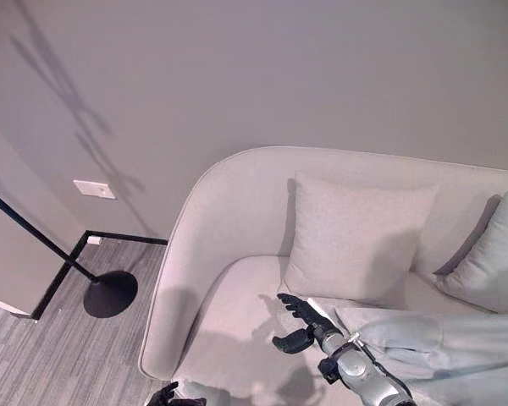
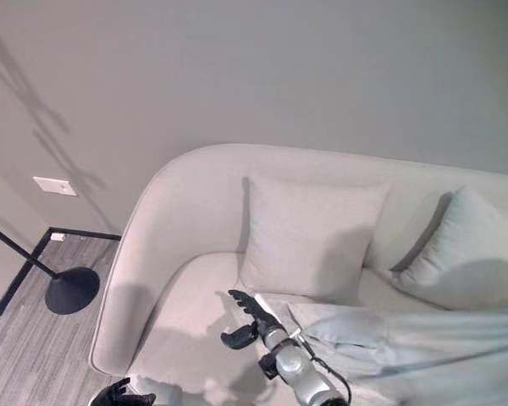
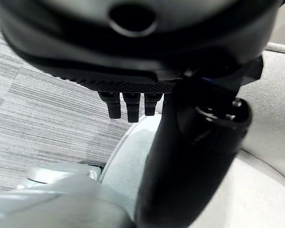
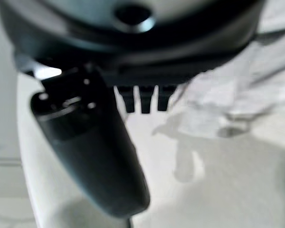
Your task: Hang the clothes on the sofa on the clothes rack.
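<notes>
A pale blue garment [image 1: 440, 338] lies crumpled on the right part of the light grey sofa [image 1: 237, 194] seat. My right hand [image 1: 298, 318] hovers open over the seat, just left of the garment's edge, fingers spread and holding nothing. In the right wrist view the garment [image 4: 237, 90] shows past the straight fingers [image 4: 145, 100]. The clothes rack's black pole [image 1: 34, 233] and round base [image 1: 110, 293] stand on the floor left of the sofa. My left hand [image 1: 173, 396] hangs low by the sofa's front left corner, its fingers [image 3: 132, 107] relaxed and empty.
Two cushions lean on the sofa's back, a square one [image 1: 356, 237] in the middle and another [image 1: 495, 254] at the right. Grey carpet [image 1: 34, 355] covers the floor left of the sofa. A white wall plate [image 1: 95, 189] sits low on the wall.
</notes>
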Robot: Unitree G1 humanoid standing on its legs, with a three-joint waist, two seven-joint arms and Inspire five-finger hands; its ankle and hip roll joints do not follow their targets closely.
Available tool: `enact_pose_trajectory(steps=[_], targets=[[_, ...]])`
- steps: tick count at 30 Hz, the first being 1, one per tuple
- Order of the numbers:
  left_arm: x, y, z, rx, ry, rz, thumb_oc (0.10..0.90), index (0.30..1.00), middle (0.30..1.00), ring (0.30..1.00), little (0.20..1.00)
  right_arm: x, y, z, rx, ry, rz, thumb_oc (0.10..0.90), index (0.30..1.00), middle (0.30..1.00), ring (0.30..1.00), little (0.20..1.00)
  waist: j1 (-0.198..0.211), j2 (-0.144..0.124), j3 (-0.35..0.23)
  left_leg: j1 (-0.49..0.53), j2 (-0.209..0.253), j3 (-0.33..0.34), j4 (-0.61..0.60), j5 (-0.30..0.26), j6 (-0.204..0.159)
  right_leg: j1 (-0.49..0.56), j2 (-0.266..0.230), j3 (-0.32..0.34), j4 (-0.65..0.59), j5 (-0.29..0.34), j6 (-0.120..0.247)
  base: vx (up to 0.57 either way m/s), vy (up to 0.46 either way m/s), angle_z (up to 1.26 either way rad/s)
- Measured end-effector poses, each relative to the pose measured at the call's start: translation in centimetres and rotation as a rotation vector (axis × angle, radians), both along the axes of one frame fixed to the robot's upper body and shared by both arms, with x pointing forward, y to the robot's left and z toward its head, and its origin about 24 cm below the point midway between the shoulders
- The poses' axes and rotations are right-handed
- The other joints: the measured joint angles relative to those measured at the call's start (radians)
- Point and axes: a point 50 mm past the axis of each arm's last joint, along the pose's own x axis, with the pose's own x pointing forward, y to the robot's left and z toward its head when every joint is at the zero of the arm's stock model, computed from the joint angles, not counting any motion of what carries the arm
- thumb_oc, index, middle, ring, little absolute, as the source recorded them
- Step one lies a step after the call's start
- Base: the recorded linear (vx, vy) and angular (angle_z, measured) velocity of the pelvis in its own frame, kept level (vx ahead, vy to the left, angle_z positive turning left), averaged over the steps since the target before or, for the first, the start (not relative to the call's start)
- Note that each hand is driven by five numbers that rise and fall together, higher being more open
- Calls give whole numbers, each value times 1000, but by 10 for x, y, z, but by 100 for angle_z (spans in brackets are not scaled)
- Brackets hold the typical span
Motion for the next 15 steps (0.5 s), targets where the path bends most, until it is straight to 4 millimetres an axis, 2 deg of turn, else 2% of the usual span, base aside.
enact_pose_trajectory(steps=[15], targets=[[-5, 1, -1, 9, 14, 21, 800, 900, 900, 900, 900, 2, 1, 1, -5, -8, 2, 800, 900, 900, 900, 900, 1, -7, -5, 21, 6, 8, -1, -5, 0, 22, 7, 16, 0, 4, 1, 1, 1, -2]])
